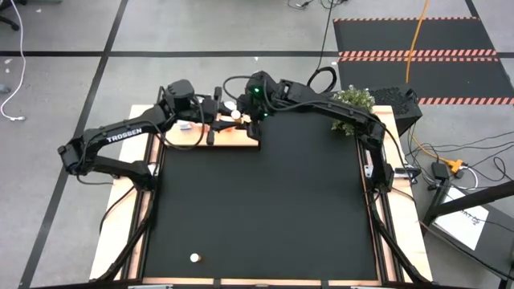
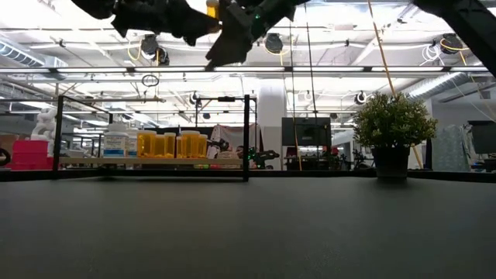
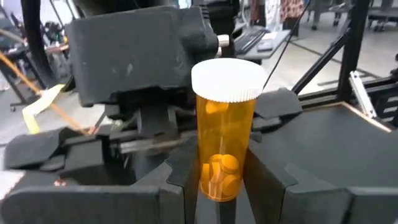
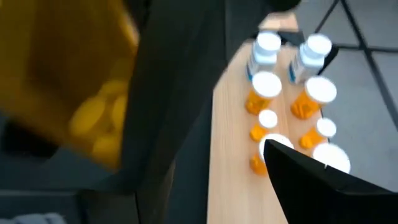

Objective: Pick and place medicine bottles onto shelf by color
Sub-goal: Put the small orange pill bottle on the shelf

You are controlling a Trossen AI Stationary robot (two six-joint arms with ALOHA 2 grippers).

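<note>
Your left gripper holds an orange pill bottle tight (white cap up), above the shelf. Keep the right gripper wide; bring it to the held bottle to take it over.

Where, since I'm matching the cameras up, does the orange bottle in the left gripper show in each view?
High view: orange bottle over the shelf, where both arms' tips meet.
Low view: top edge, left of centre, among dark gripper parts.
Left wrist view: centre, upright, clamped in the left gripper.
Right wrist view: probably the blurred orange shape.
Shared landmark: the shelf, also in the low and right wrist views.
</note>
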